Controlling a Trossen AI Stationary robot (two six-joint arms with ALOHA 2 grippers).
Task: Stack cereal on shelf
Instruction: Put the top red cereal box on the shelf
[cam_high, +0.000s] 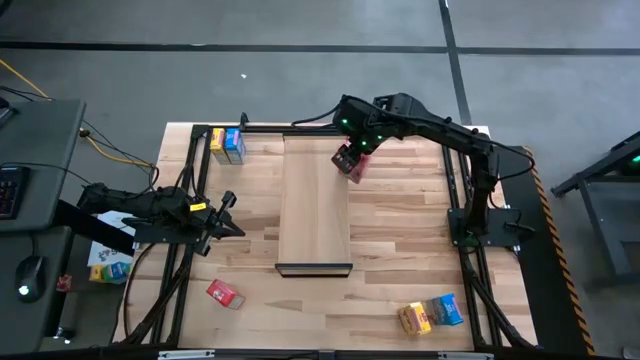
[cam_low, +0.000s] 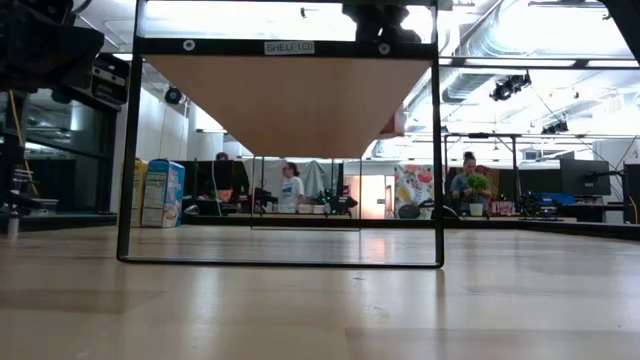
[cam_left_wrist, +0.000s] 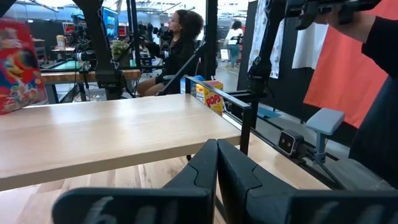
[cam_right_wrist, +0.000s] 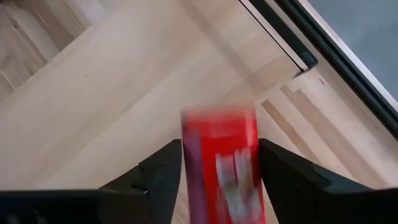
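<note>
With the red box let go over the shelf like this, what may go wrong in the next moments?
1. The right pincer is letting go of the red cereal box at the right edge of the shelf, not over its middle. Released here, the box may land partly off the edge and tip.
2. The box looks tilted in the high view, so it may not land flat.
3. The left pincer waits shut left of the shelf, apart from it; little risk there.
</note>
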